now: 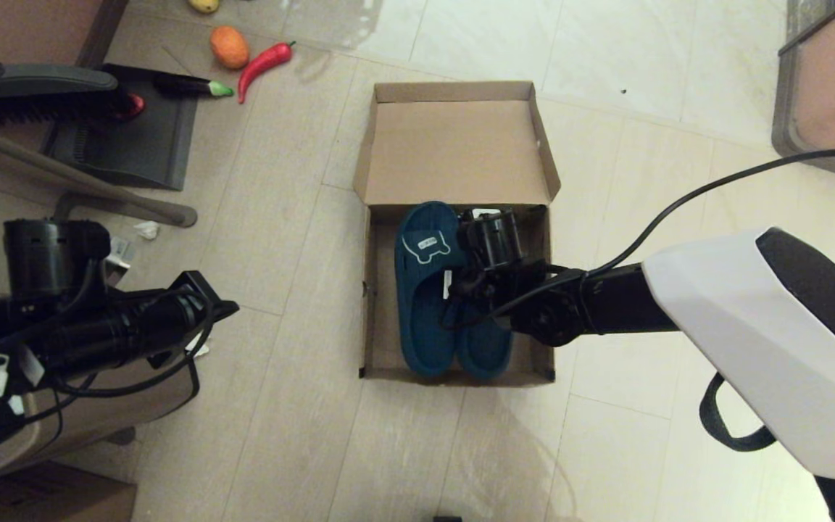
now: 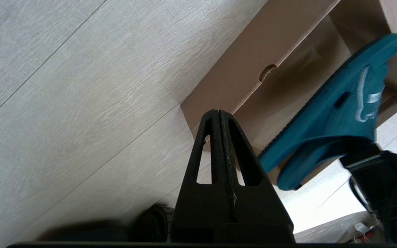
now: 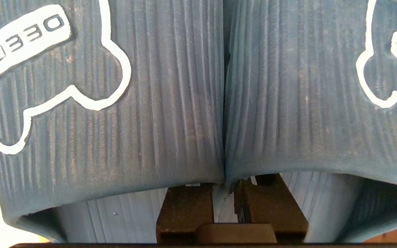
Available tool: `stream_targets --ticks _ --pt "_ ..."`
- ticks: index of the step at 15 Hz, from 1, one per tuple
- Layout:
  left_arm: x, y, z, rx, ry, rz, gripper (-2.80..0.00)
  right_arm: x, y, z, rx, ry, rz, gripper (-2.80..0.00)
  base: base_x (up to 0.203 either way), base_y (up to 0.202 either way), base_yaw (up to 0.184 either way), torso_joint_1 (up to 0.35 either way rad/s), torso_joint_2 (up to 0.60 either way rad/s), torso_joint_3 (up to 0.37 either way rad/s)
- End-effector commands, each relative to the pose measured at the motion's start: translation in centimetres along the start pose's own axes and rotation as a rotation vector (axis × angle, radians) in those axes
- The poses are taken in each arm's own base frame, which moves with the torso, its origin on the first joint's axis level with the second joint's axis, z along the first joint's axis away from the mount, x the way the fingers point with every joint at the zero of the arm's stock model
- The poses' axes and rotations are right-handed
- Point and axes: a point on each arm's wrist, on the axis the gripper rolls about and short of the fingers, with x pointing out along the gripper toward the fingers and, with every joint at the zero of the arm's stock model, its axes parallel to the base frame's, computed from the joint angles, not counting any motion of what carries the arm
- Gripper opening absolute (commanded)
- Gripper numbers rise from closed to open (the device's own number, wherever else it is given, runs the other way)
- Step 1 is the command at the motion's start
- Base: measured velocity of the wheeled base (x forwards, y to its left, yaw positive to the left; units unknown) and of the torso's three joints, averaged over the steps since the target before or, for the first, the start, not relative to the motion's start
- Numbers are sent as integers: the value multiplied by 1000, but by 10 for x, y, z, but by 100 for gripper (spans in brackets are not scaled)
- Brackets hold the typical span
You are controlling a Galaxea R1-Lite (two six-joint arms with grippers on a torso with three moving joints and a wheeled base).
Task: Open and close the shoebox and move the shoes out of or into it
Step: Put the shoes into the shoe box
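"DEER" in dark letters on emblem (image 3: 26, 38) of shoe strap (image 3: 115, 103)

The plain brown matt cardboard shoebox (image 1: 454, 145) at centre frame shows a dull, papery inner face. The dark blue slide slippers (image 3: 171, 103) look like soft rubbery foam, finely ribbed across the straps, with raised white emblems. The pale floor tiles (image 1: 606, 72) are faintly glossy at the upper middle.
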Motion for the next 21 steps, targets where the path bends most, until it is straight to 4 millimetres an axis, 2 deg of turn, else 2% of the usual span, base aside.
stream_targets --ticks 1,5,6,15,21 --pt "-2 2 2 -7 -9 3 -280 7 0 -10 -7 19 -9 -280 0 0 0 0 0 0" --pt "-6 2 3 -6 -20 1 -280 13 -2 -17 -6 25 -15 -280 0 0 0 0 0 0" --pt "-8 1 3 -6 -22 -2 -280 15 -2 -18 -1 14 -13 0 0 0 0 0 0 0" --pt "-20 1 1 -1 -29 -8 -280 17 -2 -20 2 -3 -31 0 0 0 0 0 0 0" --pt "-20 1 1 -1 -28 -7 -280 20 -3 -24 -1 7 -35 0 0 0 0 0 0 0"
